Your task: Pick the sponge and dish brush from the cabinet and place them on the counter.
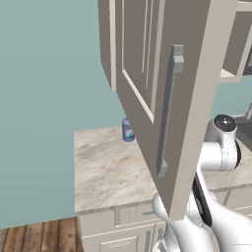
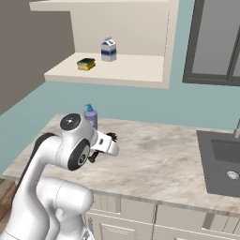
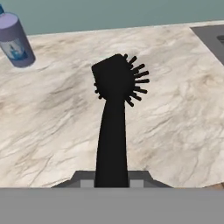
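A black dish brush (image 3: 114,105) stands out from my gripper (image 3: 112,183), which is shut on its handle; the bristled head hangs above the counter (image 3: 175,113). In the right base view the gripper (image 2: 109,140) hovers over the marbled counter (image 2: 154,159), beside the soap bottle. The yellow-and-green sponge (image 2: 86,63) lies on the lower shelf of the open cabinet (image 2: 117,70). The cabinet's door (image 1: 162,98) hangs swung open over the counter (image 1: 108,167) in the left base view.
A blue soap bottle (image 2: 91,116) (image 3: 15,41) (image 1: 128,130) stands near the back wall. A milk carton (image 2: 108,49) sits on the shelf next to the sponge. A dark sink (image 2: 225,159) lies at the counter's right end. The open door juts out near my arm.
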Controlling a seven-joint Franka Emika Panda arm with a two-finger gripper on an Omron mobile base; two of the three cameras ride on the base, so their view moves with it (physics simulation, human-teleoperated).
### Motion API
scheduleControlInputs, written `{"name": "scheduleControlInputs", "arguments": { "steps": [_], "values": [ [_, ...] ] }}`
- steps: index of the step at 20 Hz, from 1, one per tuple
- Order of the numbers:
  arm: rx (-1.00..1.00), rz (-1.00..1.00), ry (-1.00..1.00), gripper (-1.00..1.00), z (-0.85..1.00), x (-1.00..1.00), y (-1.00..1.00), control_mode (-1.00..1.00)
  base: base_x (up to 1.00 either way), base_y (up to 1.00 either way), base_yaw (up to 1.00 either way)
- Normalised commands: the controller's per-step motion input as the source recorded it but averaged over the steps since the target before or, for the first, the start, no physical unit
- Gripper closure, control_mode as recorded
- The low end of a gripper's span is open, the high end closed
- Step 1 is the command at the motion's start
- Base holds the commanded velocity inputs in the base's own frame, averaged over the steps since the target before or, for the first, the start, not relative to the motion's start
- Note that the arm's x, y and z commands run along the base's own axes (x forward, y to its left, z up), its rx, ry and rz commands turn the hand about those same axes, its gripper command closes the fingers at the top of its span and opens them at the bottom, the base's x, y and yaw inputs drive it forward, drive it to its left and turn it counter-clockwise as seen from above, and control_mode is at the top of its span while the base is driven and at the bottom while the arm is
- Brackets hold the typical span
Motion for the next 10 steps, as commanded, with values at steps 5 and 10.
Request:
{"name": "scheduleControlInputs", "arguments": {
  "steps": [5, 10],
  "values": [
    [0.00, 0.00, 0.01, 1.00, -0.50, 0.35, 0.00, -1.00, 0.00, 0.00, 0.00],
    [0.00, 0.00, 0.01, 1.00, -0.42, 0.31, 0.00, -1.00, 0.00, 0.00, 0.00]
  ]
}}
